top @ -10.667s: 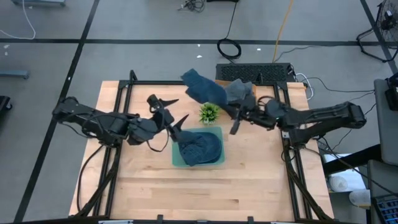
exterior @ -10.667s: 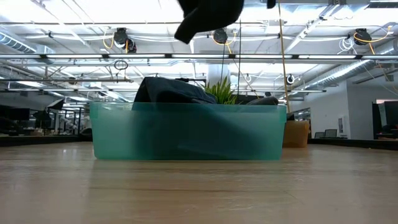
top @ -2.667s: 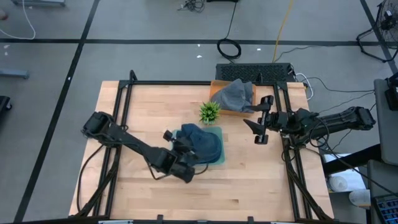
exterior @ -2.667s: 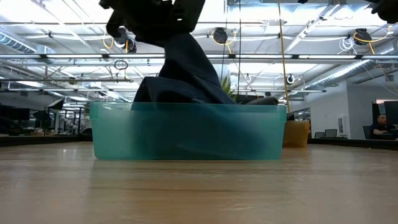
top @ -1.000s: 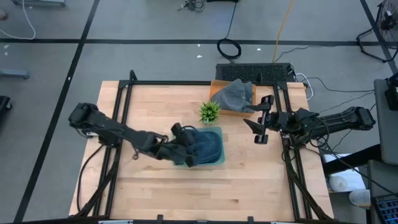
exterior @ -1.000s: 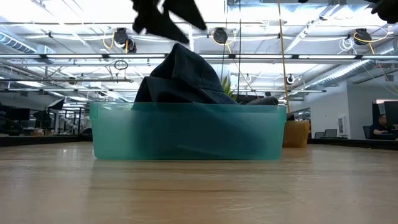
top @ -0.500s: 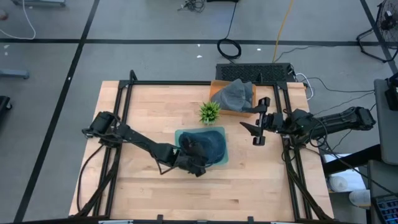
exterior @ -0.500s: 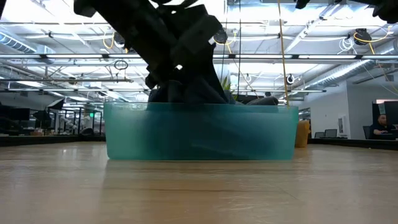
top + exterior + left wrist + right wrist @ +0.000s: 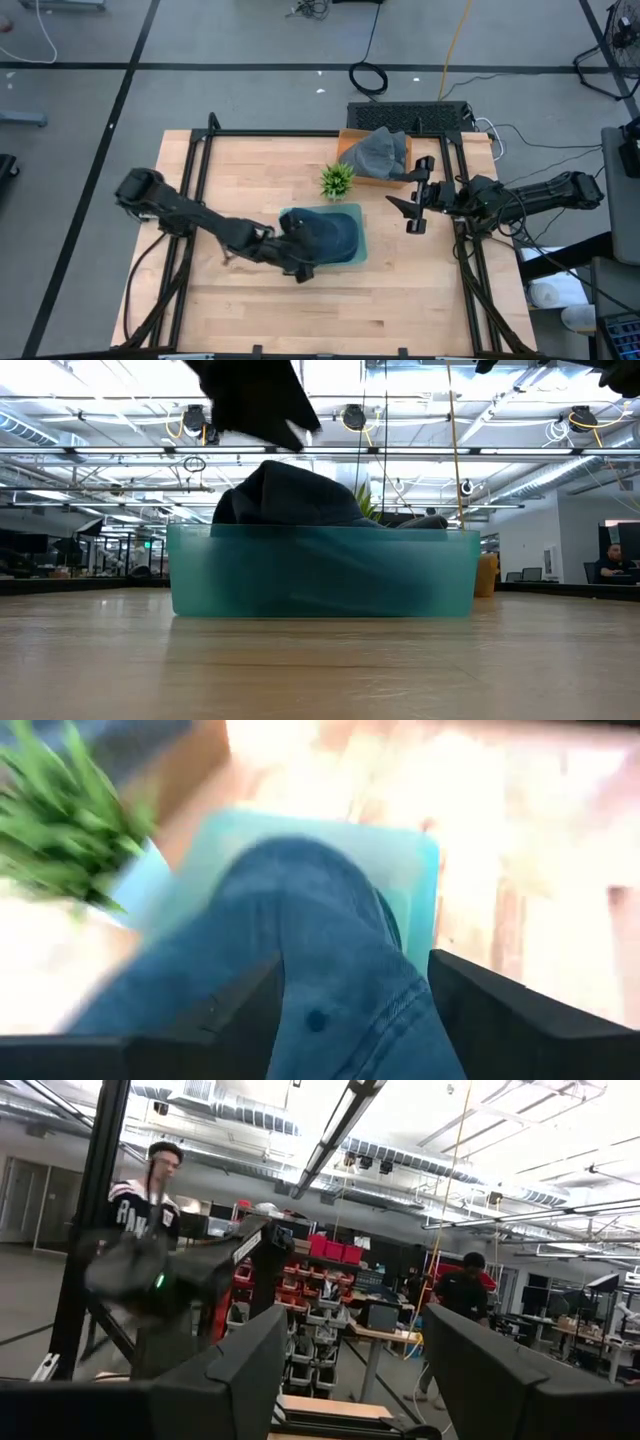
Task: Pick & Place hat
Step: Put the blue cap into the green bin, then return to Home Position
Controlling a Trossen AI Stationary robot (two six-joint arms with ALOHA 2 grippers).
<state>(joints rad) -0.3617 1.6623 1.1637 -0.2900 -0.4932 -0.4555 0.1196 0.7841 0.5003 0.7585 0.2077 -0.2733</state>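
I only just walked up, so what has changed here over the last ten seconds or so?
The blue hat that the right gripper held aloft now lies in the teal bin, which shifted slightly. The left gripper moved over it. Plant and grey cloth stayed put.

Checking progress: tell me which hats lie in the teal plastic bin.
The two dark blue denim hats, beside the left gripper; the grey hat lies on the cardboard box.

The wooden table (image 9: 250, 320) carries one translucent teal plastic bin (image 9: 350, 212), one small green potted plant (image 9: 337, 180) and one shallow orange-brown box (image 9: 348, 140). There are three hats: two dark blue denim caps (image 9: 325, 233) in the bin and one grey fabric hat (image 9: 380, 153) on the box. Two dark robot arms reach over the table, and two people stand in the room behind.
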